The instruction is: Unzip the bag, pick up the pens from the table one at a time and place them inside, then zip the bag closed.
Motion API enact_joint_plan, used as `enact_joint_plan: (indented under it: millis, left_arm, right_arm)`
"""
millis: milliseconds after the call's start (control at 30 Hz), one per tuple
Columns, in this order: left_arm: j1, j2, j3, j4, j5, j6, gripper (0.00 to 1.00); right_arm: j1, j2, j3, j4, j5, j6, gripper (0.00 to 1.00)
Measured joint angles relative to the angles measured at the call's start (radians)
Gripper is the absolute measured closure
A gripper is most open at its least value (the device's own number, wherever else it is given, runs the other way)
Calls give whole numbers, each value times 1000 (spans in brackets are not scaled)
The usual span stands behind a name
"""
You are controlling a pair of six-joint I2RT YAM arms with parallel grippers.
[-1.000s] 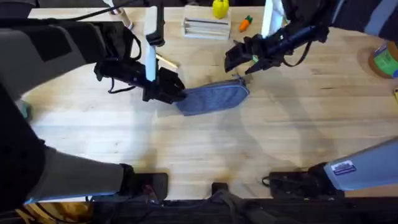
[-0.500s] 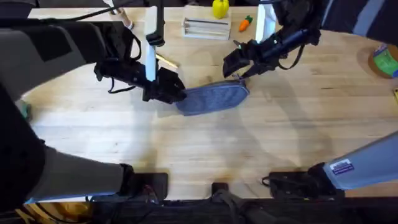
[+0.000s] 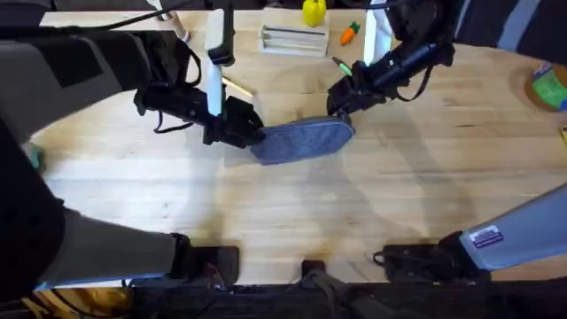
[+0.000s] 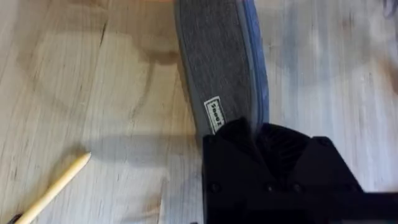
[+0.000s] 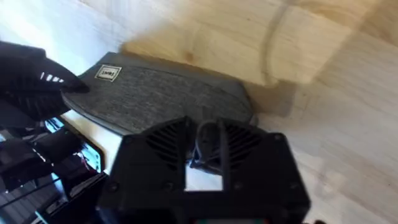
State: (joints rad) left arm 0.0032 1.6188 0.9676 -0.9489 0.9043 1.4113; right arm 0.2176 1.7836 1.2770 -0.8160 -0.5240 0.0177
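Bag (image 3: 303, 140) lies mid-table (image 3: 372, 213), zip closed. L gripper (image 3: 251, 135) pinches bag's left end; L wrist cam shows the label (image 4: 213, 114) right at its fingers and yellow pen (image 4: 55, 186) on the wood nearby. R gripper (image 3: 339, 100) sits at bag's far right end; R wrist cam shows its fingers still closing on something small, can't tell what. Overhead shows green pen (image 3: 341, 66) behind R arm.
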Motion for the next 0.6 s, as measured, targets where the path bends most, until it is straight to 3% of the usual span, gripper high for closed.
enact_joint_plan:
  millis: [167, 600]
  left_arm:
    - [0, 0, 0, 0, 0, 0, 959]
    - [0, 0, 0, 0, 0, 0, 959]
  right_arm:
    - [0, 0, 0, -8, -1, 0, 959]
    - [0, 0, 7, -27, -1, 0, 969]
